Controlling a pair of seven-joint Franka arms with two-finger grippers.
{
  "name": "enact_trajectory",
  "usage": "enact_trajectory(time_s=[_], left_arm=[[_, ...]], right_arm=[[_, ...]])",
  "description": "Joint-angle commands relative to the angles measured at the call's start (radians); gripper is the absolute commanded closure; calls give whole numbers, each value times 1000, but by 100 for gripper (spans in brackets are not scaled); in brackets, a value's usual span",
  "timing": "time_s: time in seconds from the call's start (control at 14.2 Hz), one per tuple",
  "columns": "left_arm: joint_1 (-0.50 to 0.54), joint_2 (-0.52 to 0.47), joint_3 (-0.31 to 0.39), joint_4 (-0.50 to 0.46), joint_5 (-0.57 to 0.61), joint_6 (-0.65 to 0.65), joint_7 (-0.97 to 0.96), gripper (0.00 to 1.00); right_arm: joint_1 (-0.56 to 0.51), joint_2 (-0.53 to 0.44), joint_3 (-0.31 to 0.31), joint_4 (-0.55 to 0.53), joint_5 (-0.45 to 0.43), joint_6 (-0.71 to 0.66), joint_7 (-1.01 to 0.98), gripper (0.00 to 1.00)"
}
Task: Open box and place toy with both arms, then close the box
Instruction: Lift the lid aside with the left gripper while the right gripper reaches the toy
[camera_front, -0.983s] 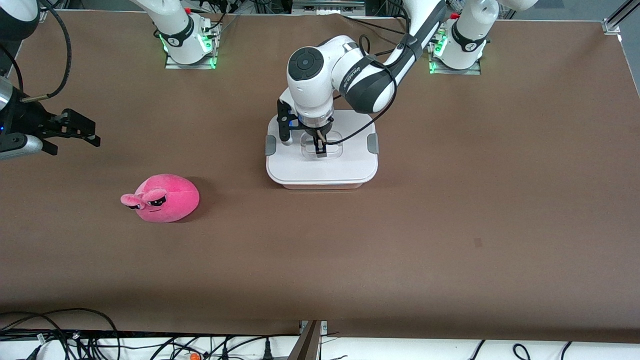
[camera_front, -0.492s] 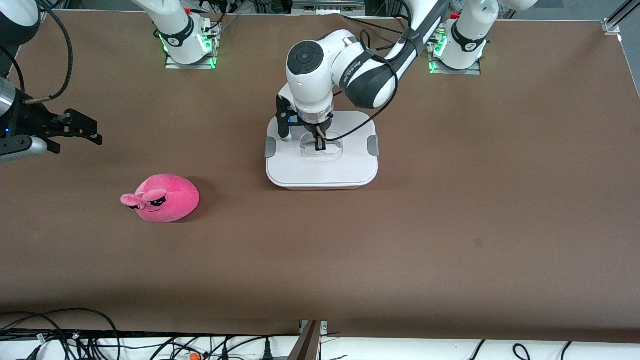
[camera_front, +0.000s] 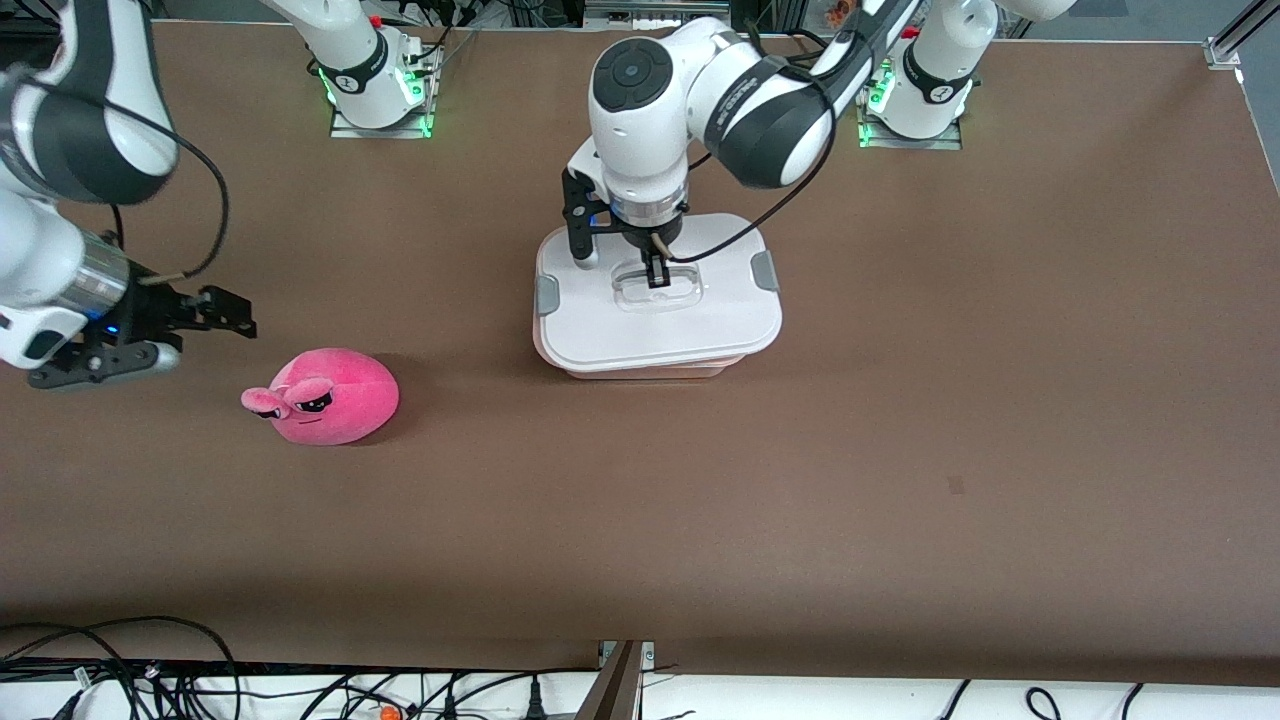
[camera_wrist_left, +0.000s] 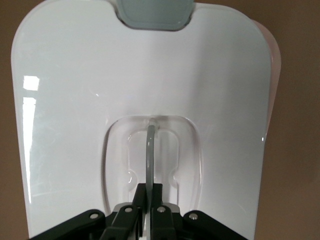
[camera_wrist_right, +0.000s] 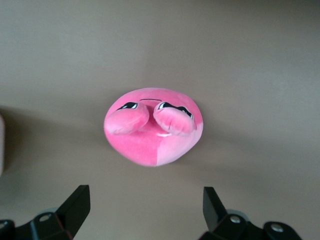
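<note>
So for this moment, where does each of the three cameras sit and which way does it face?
Front view: high across the table, facing both arms' bases; shows the left gripper, right gripper, white plastic lid and round hot-pink plush toy.
Left wrist view: looks down at the lid; fingers pinch its clear handle.
Right wrist view: looks down at the toy; open fingers show.
Shared: lid, toy.

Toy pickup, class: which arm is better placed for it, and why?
Right. Its open tool hangs beside the toy; the left tool is shut on the lid, lifted off the base.
</note>
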Motion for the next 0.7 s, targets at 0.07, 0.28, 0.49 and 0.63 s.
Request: enact_trajectory(time_s=[0.07,0.28,0.49,0.63], left_arm=[[81,-62,-3,-6,-44,-75,20,100],[218,-105,-3,-4,-65,-115,70,100],[379,-108,-5,5,-84,-121,156,100],[471,-106,-2,43,-84,-122,253,100]], right_arm=[[6,64,8,-45,4,93,-20,0],[18,125,10,-45,4,142,-20,0],[18,184,19,-49,5,209,-20,0],[18,194,29,-69,5,260,-20,0]])
